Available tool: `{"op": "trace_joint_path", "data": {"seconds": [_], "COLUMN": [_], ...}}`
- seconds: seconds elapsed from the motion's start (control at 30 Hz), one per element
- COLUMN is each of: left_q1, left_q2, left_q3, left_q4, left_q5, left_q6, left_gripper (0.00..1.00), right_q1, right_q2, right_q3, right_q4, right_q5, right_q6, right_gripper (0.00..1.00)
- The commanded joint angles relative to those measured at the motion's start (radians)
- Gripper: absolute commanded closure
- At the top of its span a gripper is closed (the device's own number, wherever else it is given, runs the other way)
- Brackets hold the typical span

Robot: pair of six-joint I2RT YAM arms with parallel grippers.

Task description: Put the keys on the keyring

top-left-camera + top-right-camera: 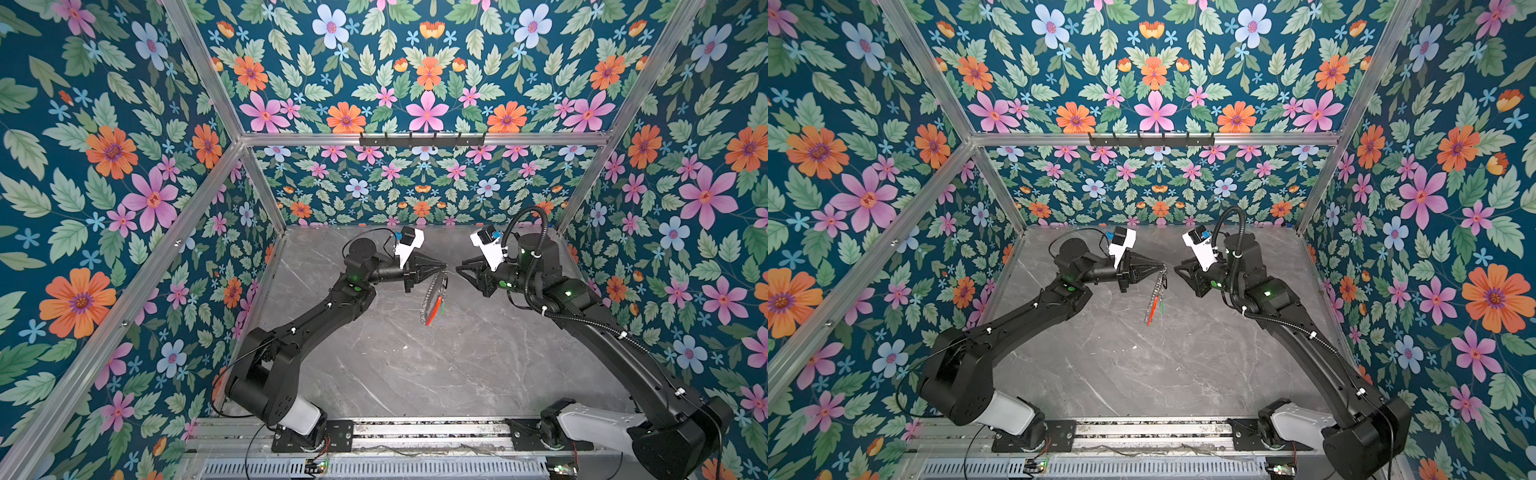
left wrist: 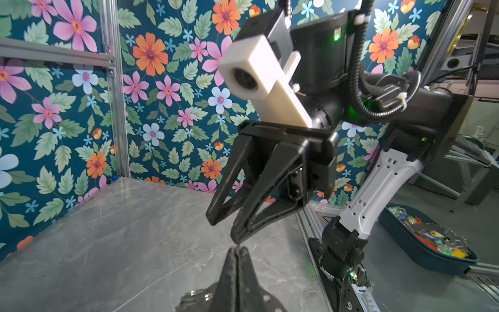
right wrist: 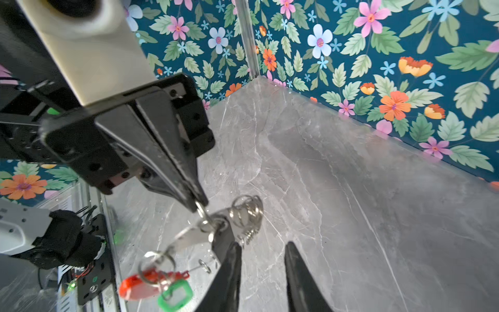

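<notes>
Above the marble table (image 1: 415, 365) — left hand (image 1: 444, 265) pinches a dangling ring-fringed, red-arced keyring (image 1: 433, 300); right hand (image 1: 458, 269) gapes empty

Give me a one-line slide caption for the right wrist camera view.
Left claw, shut, dangles the grey metal keyring with red-orange arc above the marble table; open right claw faces it.

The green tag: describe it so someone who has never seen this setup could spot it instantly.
Over the grey marble table, the left gripper pinches the keyring so that it dangles. At its low end hangs the green tag: a small bright green frame, unlike the solid red-orange piece beside it and the silver rings above.
</notes>
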Motion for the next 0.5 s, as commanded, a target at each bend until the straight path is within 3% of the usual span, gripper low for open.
{"op": "trace_joint_path", "data": {"seconds": [0.0,0.17,0.47], "left_q1": [-0.001,-0.002,-0.011], "left_q2": [0.009,0.024,0.058], "left_q3": [-0.001,-0.007,-0.005], "left_q4": [0.158,0.213,0.328], "left_q5": [-0.021,-0.039,-0.103], "left_q6": [-0.098,-0.149,-0.257], "left_gripper": [1.0,1.0,1.0], "right_q1": [-0.001,0.018,0.055], "right_q2": [0.002,0.037,0.085], "right_q3": [-0.009,0.015,0.029], "right_q4": [0.072,0.057,0.096], "right_q5": [-0.021,-0.112,-0.132], "right_q6": [0.007,0.002,0.032], "right_gripper": [0.7,0.7,0.72]}}
